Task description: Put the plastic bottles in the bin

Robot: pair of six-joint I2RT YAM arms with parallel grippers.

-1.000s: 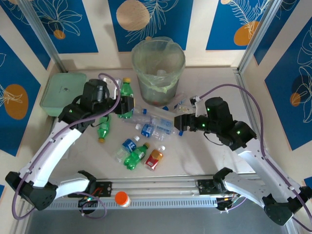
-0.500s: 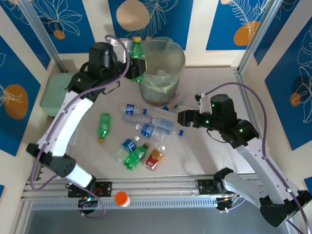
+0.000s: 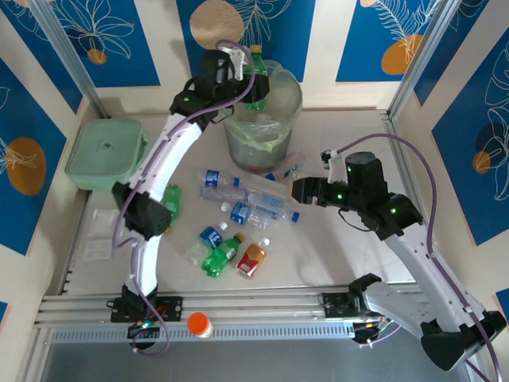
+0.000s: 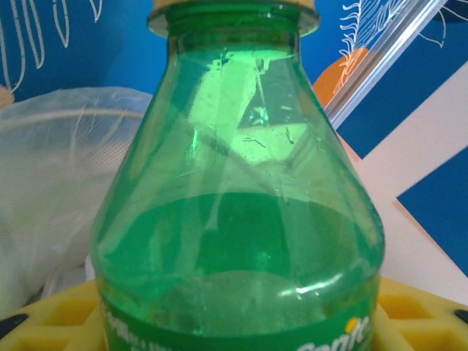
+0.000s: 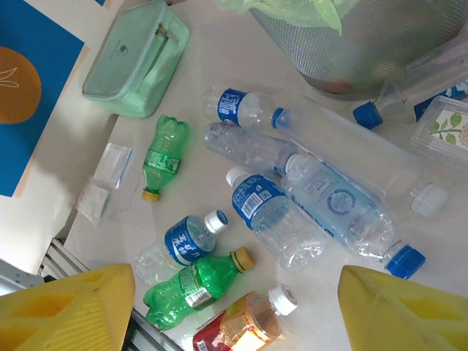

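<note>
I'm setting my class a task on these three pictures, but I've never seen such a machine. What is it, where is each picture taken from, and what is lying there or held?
It is two robot arms bolted at the near edge of a table, each ending in a two-finger gripper. The wide picture looks down from above and behind; the other two come from cameras on the wrists. The left gripper is shut on a green bottle, raised above the lined bin. The right gripper hangs open over loose plastic bottles lying on the table. A mint-green box and an orange-capped jar sit aside.
</note>
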